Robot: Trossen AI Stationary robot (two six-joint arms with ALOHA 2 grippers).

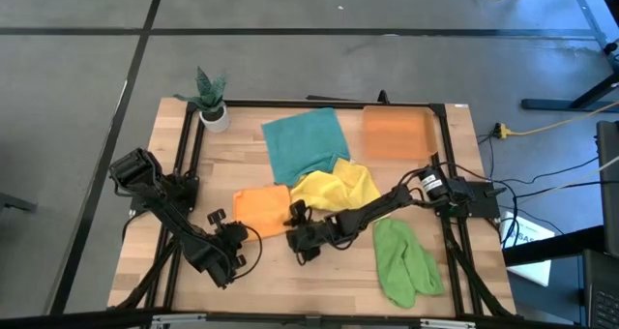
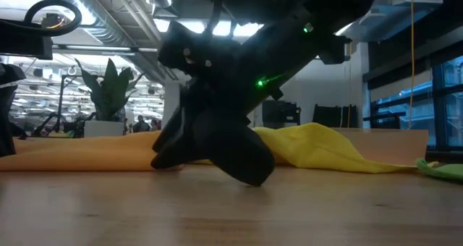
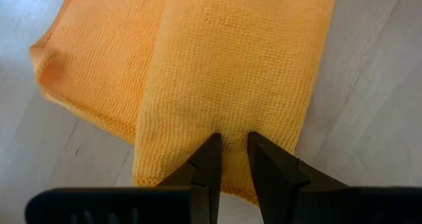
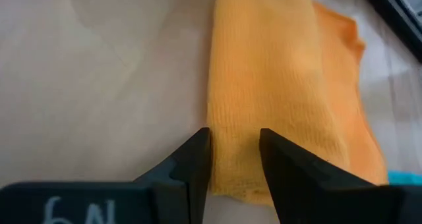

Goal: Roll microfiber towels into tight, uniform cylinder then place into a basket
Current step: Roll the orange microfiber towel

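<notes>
Orange towel (image 1: 261,209): lies on the wooden table (image 1: 319,290), partly folded over itself into a thick band, with a flatter layer spread beside the fold; both grippers work at its near edge.
Left gripper (image 3: 230,148): at the orange towel's left end, fingers close together and not yet gripping the folded cloth.
Right gripper (image 4: 235,148): at the orange towel's right end, fingers set a little apart and not yet closed on the edge of the folded band.
Yellow towel (image 1: 338,187): crumpled in a loose heap just right of the orange towel, touching it, with the right arm reaching across it.
Teal towel (image 1: 305,143): spread flat beyond the orange towel, its near corner under the yellow heap.
Light green towel (image 1: 404,261): bunched lengthwise well to the right of the orange towel, near the table's front right.
Basket (image 1: 395,132): the translucent orange bin sits beyond and to the right of the orange towel, just beside the teal one; no towel shows inside it.
Plant pot (image 1: 214,114): white, with a green plant, at the far left beyond the orange towel.
</notes>
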